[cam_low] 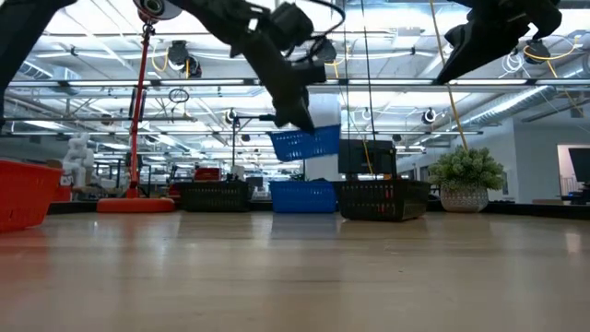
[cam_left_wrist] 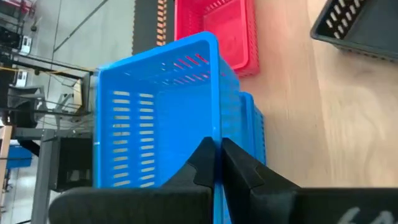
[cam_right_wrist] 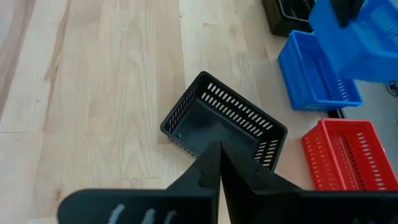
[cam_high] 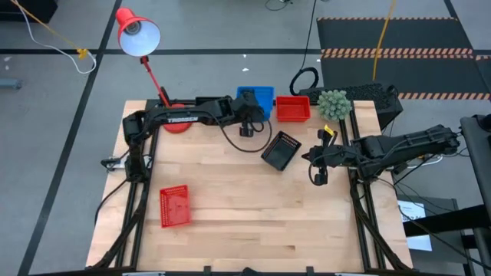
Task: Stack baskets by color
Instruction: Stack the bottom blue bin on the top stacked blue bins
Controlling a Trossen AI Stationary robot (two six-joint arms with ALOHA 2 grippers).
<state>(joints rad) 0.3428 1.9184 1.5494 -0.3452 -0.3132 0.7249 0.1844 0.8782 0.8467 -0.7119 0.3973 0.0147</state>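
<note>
My left gripper (cam_left_wrist: 216, 158) is shut on a blue basket (cam_left_wrist: 155, 118) and holds it in the air above a second blue basket (cam_low: 304, 195) that stands on the table at the far edge. A red basket (cam_high: 292, 108) stands to the right of that one. One black basket (cam_high: 280, 150) lies mid-table. Another black basket (cam_right_wrist: 286, 12) stands to the left of the blue ones. Another red basket (cam_high: 175, 205) lies at the near left. My right gripper (cam_right_wrist: 219, 149) hovers shut and empty, above the table and right of the mid-table black basket. My left gripper pinches the lifted blue basket's side wall at its top rim (cam_left_wrist: 215, 134), one finger inside the basket and one outside. The fingers slant down from the table's left. The basket (cam_low: 304, 143) hangs clear of the one beneath it, slightly tilted, its opening up.
A red lamp (cam_high: 138, 32) has its round base (cam_high: 176, 123) at the far left of the table, next to the left arm. A small potted plant (cam_high: 334, 103) and a dark object stand at the far right. The near half of the table shows bare wood (cam_high: 261, 222).
</note>
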